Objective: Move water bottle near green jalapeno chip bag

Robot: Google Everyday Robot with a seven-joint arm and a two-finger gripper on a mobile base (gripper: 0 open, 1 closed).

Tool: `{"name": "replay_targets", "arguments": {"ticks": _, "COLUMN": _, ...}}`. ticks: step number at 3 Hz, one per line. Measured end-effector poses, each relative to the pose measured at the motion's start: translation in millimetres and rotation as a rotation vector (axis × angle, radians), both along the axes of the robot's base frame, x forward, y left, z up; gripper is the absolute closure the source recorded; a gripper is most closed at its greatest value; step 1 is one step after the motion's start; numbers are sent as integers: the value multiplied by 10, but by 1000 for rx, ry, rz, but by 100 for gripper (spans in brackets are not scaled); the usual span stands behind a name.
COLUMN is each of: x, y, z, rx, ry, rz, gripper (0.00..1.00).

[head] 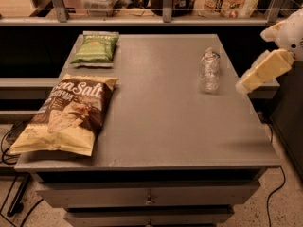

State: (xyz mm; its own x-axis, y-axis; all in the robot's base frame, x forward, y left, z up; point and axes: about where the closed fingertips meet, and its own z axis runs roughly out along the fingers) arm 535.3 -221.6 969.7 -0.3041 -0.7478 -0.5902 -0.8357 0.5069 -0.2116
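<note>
End effector – a pale yellowish piece on a white arm – hangs at the right edge of the view, just past the right side of the grey desk and above it, holding nothing. It is fully open.

The water bottle lies on its side near the desk's right edge, cap pointing to the far side. The green jalapeno chip bag lies flat at the far left corner, well apart from the bottle. A larger Sea Salt chip bag fills the near left side.

Likely risks: the round, crinkled bottle could roll off the right edge if nudged off-centre, or slip from a loose grip – and a long sideways carry could push the green bag off its corner.

The bottle is clear; how much it holds cannot be told. 2 desk drawers are closed, contents hidden.
</note>
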Motion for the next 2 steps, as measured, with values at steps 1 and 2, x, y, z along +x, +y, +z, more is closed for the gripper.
{"name": "replay_targets", "arguments": {"ticks": 1, "x": 418, "y": -55, "z": -269, "rx": 132, "ry": 51, "rz": -99, "gripper": 0}}
{"name": "replay_targets", "arguments": {"ticks": 2, "x": 690, "y": 6, "z": -468, "rx": 192, "ry": 91, "rz": -167, "gripper": 0}}
